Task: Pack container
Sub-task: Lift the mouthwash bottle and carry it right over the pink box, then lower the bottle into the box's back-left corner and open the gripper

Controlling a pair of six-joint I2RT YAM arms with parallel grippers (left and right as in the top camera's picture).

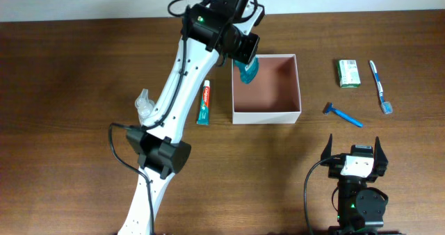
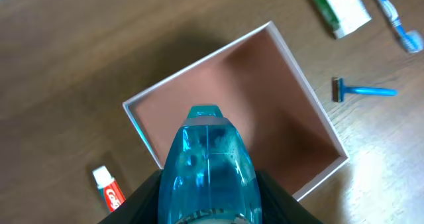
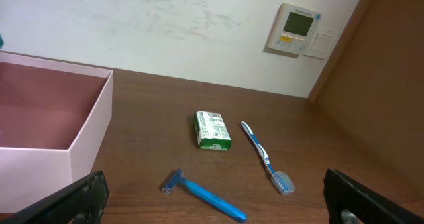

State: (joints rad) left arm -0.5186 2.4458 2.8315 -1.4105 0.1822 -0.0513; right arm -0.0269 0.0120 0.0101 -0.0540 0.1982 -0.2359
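Note:
The container (image 1: 266,115) is a square shallow box with white walls and a reddish-brown inside, at the table's middle; it also shows in the left wrist view (image 2: 301,85) and the right wrist view (image 3: 89,128). My left gripper (image 1: 245,61) is shut on a clear blue bottle (image 2: 211,174) and holds it over the container's left rear corner. The bottle (image 1: 247,71) points down into the box. My right gripper (image 1: 354,154) is open and empty near the front edge, well right of and in front of the container.
A red-and-green toothpaste tube (image 1: 204,103) and a clear plastic item (image 1: 144,104) lie left of the container. To its right lie a blue razor (image 1: 342,114), a green-and-white packet (image 1: 349,73) and a blue toothbrush (image 1: 379,87).

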